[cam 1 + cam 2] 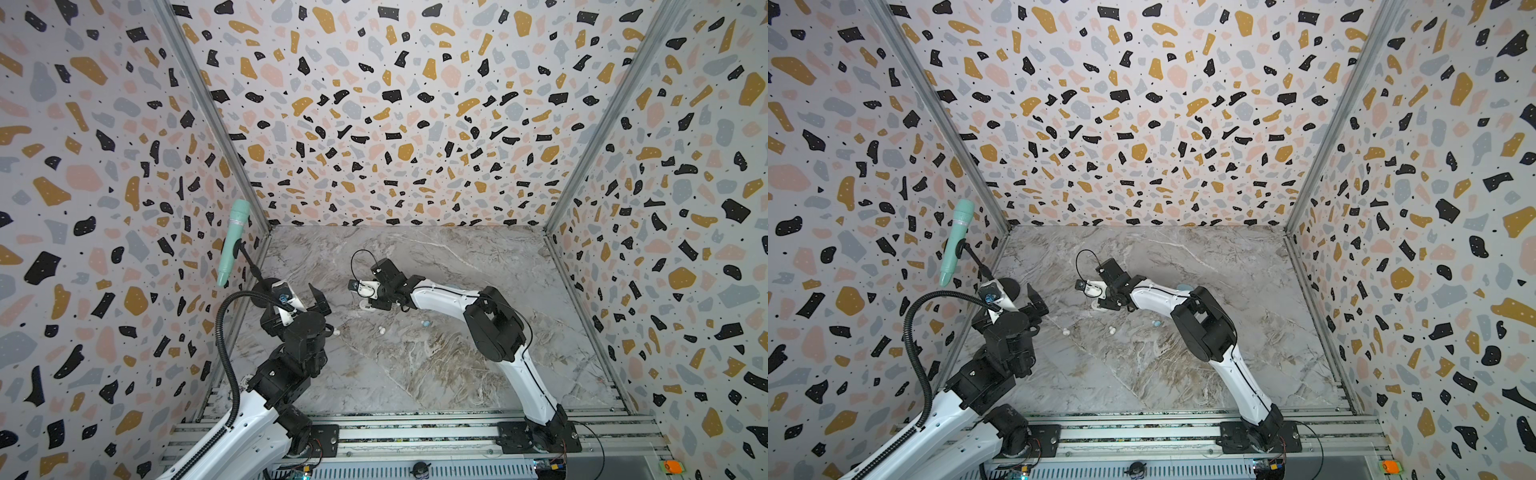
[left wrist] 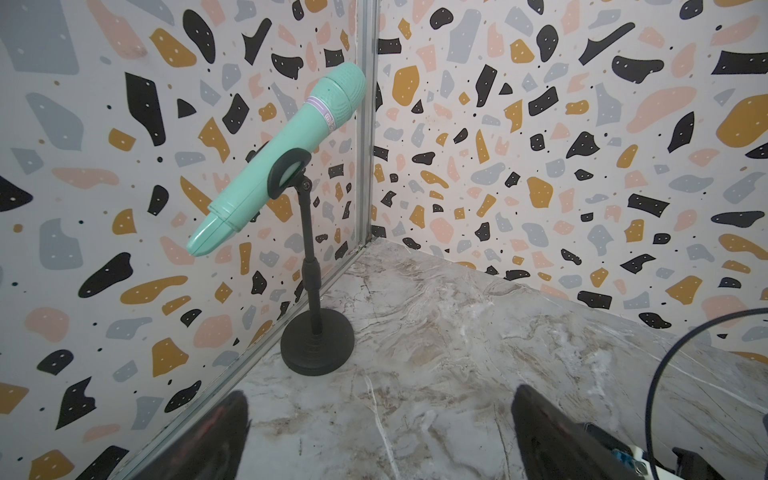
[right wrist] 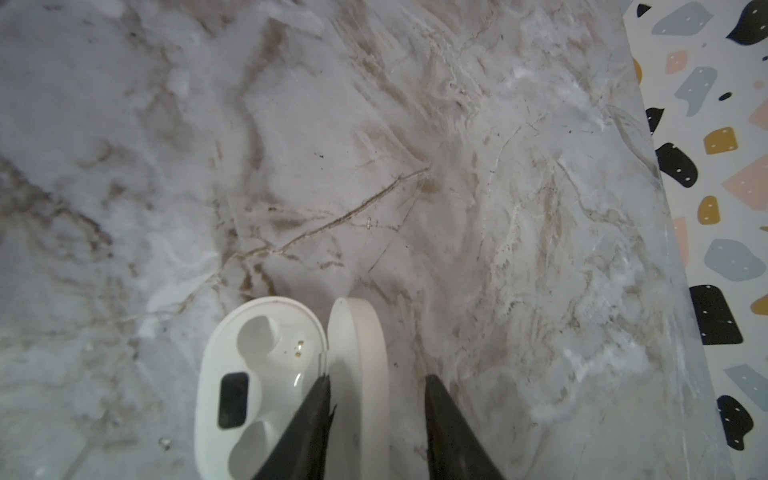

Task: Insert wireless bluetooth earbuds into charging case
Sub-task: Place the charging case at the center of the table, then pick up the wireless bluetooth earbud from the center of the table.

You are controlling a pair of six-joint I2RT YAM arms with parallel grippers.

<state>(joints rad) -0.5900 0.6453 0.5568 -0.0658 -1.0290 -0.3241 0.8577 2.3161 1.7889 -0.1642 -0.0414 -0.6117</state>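
An open white charging case lies on the marble table, its two wells empty and its lid standing upright. My right gripper is open and straddles that lid: one finger is over the hinge side, the other stands apart from the lid. In both top views this gripper hangs over the case. Two white earbuds and a light blue one lie loose in front of it. My left gripper is open, with nothing between its fingers.
A mint green microphone on a black stand occupies the far left corner, close to my left arm. Patterned walls enclose the table on three sides. A light blue rounded thing peeks out behind the right arm.
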